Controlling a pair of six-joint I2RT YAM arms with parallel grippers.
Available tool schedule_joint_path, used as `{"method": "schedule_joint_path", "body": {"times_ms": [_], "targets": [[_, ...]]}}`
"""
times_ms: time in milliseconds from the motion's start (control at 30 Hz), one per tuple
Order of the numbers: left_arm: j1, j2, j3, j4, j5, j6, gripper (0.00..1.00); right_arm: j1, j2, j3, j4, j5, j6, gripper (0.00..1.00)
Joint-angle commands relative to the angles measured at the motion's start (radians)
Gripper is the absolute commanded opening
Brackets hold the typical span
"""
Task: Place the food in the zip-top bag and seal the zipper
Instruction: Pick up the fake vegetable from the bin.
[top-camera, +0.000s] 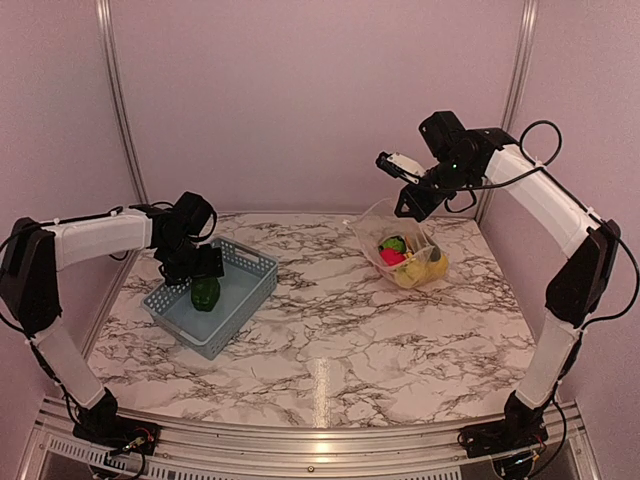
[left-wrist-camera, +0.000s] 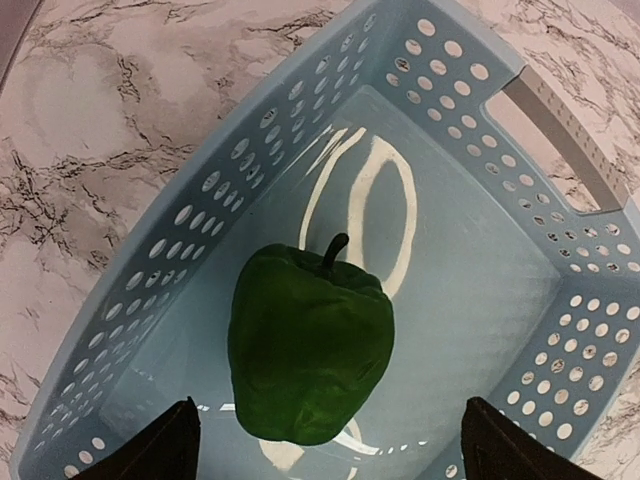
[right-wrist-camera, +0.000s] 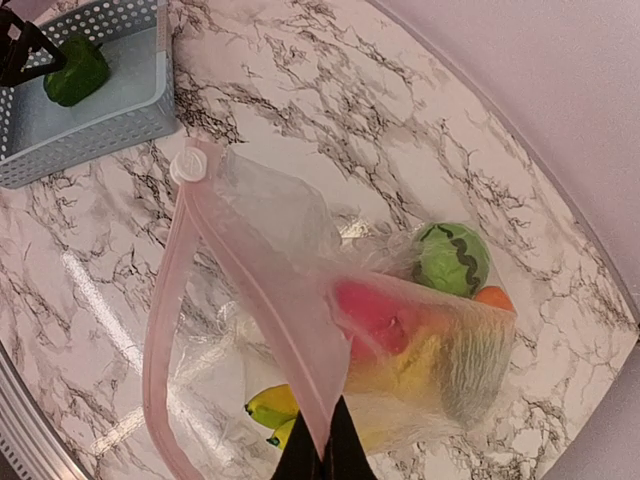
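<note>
A green toy pepper (left-wrist-camera: 310, 345) lies alone in the blue-grey basket (left-wrist-camera: 470, 110); it also shows from above (top-camera: 206, 293). My left gripper (left-wrist-camera: 330, 450) is open just above it, one finger on each side, not touching. My right gripper (right-wrist-camera: 322, 455) is shut on the pinkish zipper (right-wrist-camera: 258, 290) and holds the zip-top bag (top-camera: 400, 245) up with its mouth open. Inside the bag are the red apple (right-wrist-camera: 375, 318), striped green melon (right-wrist-camera: 452, 258), orange (right-wrist-camera: 494, 298), yellow banana (right-wrist-camera: 270, 408) and other yellow pieces.
The bag's white slider (right-wrist-camera: 187, 165) sits at the far end of the zipper. The basket (top-camera: 212, 292) stands at the left of the marble table, the bag at the back right. Purple walls enclose the table.
</note>
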Motion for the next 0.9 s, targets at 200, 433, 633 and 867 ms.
{"method": "schedule_joint_path", "body": {"times_ms": [200, 433, 633, 867], "targets": [[0.002, 0.148, 0.16, -0.163, -0.045, 0.299, 0.92, 0.014, -0.03, 0.009, 0.004, 0.016, -0.015, 0.0], [0.002, 0.193, 0.185, -0.194, -0.099, 0.295, 0.89, 0.015, -0.03, 0.003, 0.003, 0.019, -0.018, 0.0], [0.002, 0.213, 0.188, -0.186, -0.102, 0.286, 0.87, 0.017, -0.023, 0.006, 0.002, 0.018, -0.02, 0.0], [0.002, 0.249, 0.202, -0.163, -0.092, 0.302, 0.84, 0.019, -0.018, 0.007, -0.001, 0.016, -0.02, 0.0]]}}
